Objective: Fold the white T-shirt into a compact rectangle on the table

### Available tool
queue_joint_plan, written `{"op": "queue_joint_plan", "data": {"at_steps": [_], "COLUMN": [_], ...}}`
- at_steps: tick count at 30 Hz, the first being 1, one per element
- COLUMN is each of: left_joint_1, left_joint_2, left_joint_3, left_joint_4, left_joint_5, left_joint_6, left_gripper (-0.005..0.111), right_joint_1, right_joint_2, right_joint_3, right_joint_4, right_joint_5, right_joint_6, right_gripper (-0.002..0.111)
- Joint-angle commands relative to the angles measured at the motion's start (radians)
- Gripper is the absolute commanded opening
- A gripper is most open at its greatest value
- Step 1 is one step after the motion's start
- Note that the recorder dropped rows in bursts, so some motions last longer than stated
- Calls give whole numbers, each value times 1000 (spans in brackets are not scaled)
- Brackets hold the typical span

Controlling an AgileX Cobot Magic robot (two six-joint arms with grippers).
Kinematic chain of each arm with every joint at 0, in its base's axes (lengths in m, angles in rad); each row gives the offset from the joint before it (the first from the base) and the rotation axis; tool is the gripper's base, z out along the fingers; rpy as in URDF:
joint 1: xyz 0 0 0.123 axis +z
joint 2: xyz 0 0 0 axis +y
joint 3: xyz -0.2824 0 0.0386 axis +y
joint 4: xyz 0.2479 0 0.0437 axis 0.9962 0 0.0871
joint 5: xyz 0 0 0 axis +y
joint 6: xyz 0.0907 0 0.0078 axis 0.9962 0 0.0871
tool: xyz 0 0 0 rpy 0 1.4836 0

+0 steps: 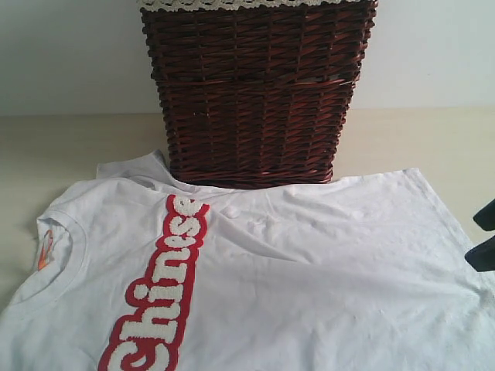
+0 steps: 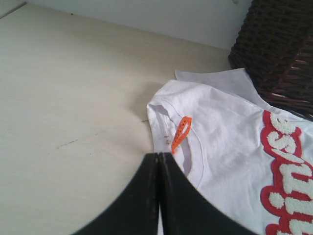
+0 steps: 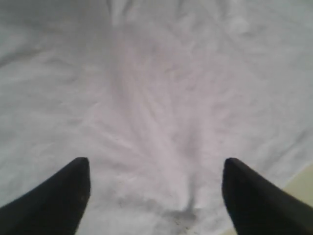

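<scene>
Soft matt cotton white T-shirt [image 1: 309,263], fuzzy lettering [image 1: 158,301]; glossy woven wicker basket [image 1: 255,93].

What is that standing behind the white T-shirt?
A dark wicker basket with lace trim stands on the table at the white T-shirt's far edge. Its inside is hidden.

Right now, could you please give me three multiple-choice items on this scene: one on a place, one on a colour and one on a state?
1. Where does the wicker basket stand?
A) at the far edge of the white T-shirt
B) on the red lettering
C) on a sleeve

2. What colour is the neck tag?
A) blue
B) orange
C) green

3. How do the jaws of the right gripper stand?
A) shut on cloth
B) shut, empty
C) open over the shirt

Answers:
1 A, its base meets the shirt's far edge.
2 B, it shows bright orange at the neck.
3 C, they stand wide apart over cloth.
</scene>
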Motion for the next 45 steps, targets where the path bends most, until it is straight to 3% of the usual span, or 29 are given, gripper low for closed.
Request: {"op": "queue_joint_plan", "data": {"at_steps": [1,4,10,14,19,24,28,38,45], "left_joint_1": [-5,-5,-5,-5,-5,-5,-5,-5,-5], "left_joint_2": [5,5,5,5,5,5,5,5,5], "left_joint_3": [-3,-3,-3,-3,-3,-3,-3,-3,-3], "left_joint_4": [-4,-4,-4,-4,-4,-4,-4,-4,-4], "left_joint_5": [-7,-7,-7,-7,-7,-7,-7,-7,-7], "left_joint_6": [0,0,0,0,0,0,0,0,0], "left_gripper": [0,0,0,0,0,0,0,0,0], "right_joint_1": [-5,-5,-5,-5,-5,-5,-5,11,79], "right_joint_2": [1,-1,7,38,94,171,220,299,386], "right_joint_3": [-6,-6,-6,-13,-13,-25,-54,-281,-292], "right_joint_4": [-90,-143,-96,-96,-270,-446,-434,-285,-283], "right_joint_5": [-111,-146,-146,-142,-91,-152,-251,91,43], "right_joint_6": [-35,-28,252,130,-421,-421,-421,-421,-421], "right_gripper": [105,105,105,105,105,105,105,105,105]}}
